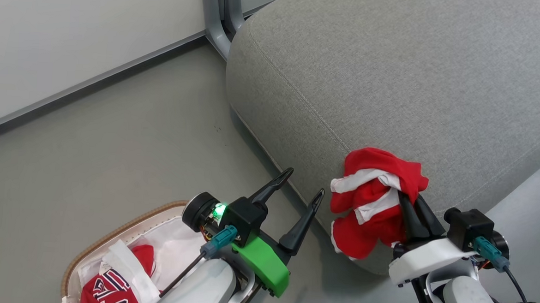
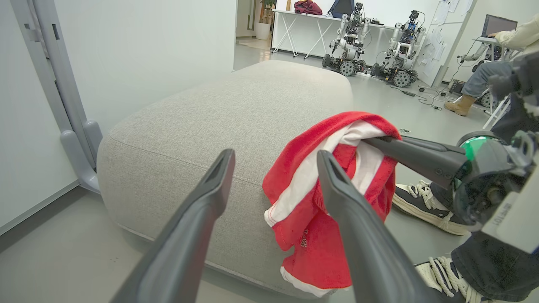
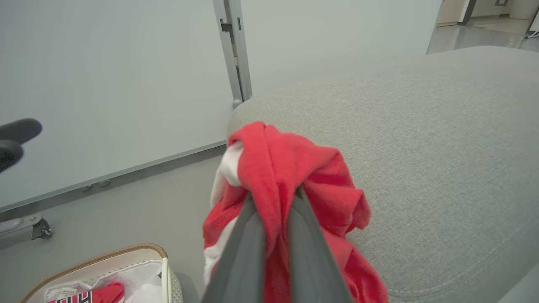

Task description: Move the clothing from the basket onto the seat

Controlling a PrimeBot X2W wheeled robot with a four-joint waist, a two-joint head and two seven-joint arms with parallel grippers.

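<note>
Fingers (image 3: 248, 256) of right gripper (image 1: 410, 200) tight around garment (image 1: 368, 207) at seat (image 1: 393, 84) edge

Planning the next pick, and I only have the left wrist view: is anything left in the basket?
Observer: Yes. In the head view a lettered red garment lies in the basket, on the white liner.
Operator: Where does it sit?
Observer: On the floor at the head view's lower left, behind the open left gripper, near the seat.
Operator: How is the other piece gripped?
Observer: The right wrist view shows the right gripper shut on a fold of the red garment with white trim.
</note>
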